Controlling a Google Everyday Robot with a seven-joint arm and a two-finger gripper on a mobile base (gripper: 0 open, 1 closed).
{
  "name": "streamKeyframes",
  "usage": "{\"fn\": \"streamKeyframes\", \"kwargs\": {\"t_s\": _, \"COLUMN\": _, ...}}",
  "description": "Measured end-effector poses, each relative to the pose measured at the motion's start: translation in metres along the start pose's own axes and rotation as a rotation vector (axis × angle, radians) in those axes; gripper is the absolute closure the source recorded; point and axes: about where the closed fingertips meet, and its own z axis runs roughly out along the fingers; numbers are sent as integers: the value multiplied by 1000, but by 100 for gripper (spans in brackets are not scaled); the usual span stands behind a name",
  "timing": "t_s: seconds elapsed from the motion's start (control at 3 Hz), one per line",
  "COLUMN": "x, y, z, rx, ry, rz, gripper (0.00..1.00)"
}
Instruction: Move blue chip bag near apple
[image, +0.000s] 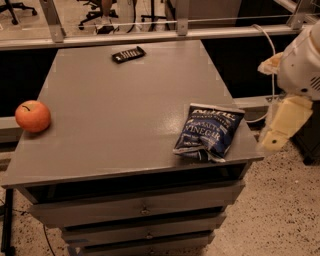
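Navy-blue foil, shiny and crinkled: the blue chip bag (209, 132) lies flat on the grey tabletop (125, 110), at the near right corner, its lower end close to the front edge. White lettering on its face reads "VINEGAR"; a light band runs across the top seam. The bag is tilted, with its top toward the far right.

Camera view, other items:
- apple (33, 116): round, red-orange, short dark stem. It sits at the left edge of the tabletop, well apart from the bag, with the bare middle of the surface between them.
- small flat black object (128, 54): near the far edge, apart from both.
- right gripper: cream-yellow, held in the air off the right side of the tabletop, beyond its edge and near the bag's corner, touching nothing. Spread or pressed together: spread.
- white arm housing (302, 65) sits above the gripper, at the right border.

Containers: a stack of grey drawers (140, 210) under the tabletop, fronts pushed in. Contents are hidden. A dark gap shows just below the top.

Floor (280, 215): speckled.
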Motion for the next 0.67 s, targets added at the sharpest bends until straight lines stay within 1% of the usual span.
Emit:
{"fn": "streamKeyframes", "kwargs": {"t_s": 0.33, "x": -19, "y": 8, "z": 52, "rx": -45, "ry": -137, "rz": 39, "gripper": 0}}
{"fn": "streamKeyframes", "kwargs": {"t_s": 0.67, "x": -39, "y": 13, "z": 97, "rx": -99, "ry": -263, "rz": 77, "gripper": 0}}
